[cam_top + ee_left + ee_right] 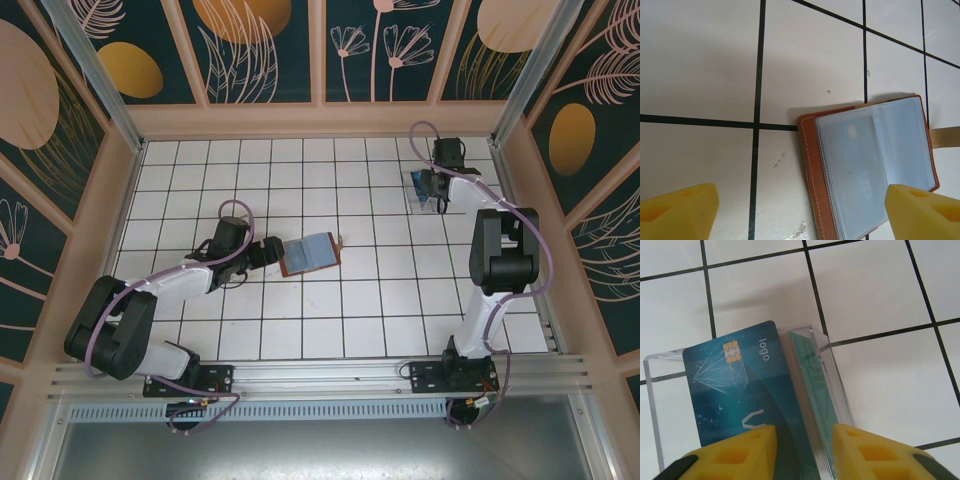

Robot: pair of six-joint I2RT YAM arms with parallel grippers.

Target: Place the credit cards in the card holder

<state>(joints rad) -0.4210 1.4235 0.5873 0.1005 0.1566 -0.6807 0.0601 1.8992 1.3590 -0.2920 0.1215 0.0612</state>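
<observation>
While right gripper straddles credit cards at far-right corner of table, grip unclear, I see card holder just ahead of wide-open left gripper.

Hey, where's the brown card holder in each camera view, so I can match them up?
Top external: card holder lies open mid-table.
Left wrist: card holder lower right, clear sleeves showing.
Shared landmark: tan strap on its edge.

the card holder lies open on white tiles, partly between the wide-spread end effector.
</observation>
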